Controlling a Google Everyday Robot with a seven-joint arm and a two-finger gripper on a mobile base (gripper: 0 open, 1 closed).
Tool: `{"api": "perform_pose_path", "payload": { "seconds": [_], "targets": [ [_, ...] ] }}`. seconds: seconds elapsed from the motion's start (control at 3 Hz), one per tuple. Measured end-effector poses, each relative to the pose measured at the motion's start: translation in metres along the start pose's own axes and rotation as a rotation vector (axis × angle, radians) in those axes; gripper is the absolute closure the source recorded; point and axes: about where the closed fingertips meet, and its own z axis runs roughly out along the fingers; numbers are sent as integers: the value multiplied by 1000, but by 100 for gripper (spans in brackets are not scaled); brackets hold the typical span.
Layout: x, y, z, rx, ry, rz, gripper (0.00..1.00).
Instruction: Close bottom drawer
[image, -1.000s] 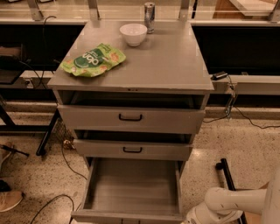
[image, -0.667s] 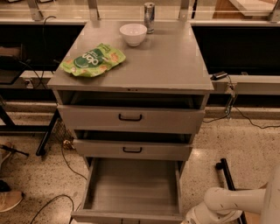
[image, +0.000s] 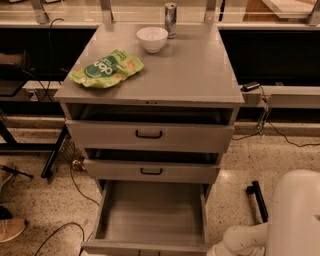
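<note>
Bottom drawer pulled wide open at lower centre of frame. Gripper at bottom right, just beside its front corner; clenched or released, cannot tell.

One counter carries three things: one white bowl, one can and one green bag. Below it are three drawers: one top drawer, one middle drawer and one bottom drawer, with two black handles in plain sight. One white arm shows at the lower right, its one gripper low by the bottom drawer's right front corner.
</note>
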Motion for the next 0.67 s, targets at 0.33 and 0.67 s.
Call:
{"api": "perform_pose_path", "payload": {
  "seconds": [0.33,0.67],
  "targets": [
    [3,-16,37,9,-45,21,100],
    [-12,-24,63,12,-95,7,100]
  ]
}}
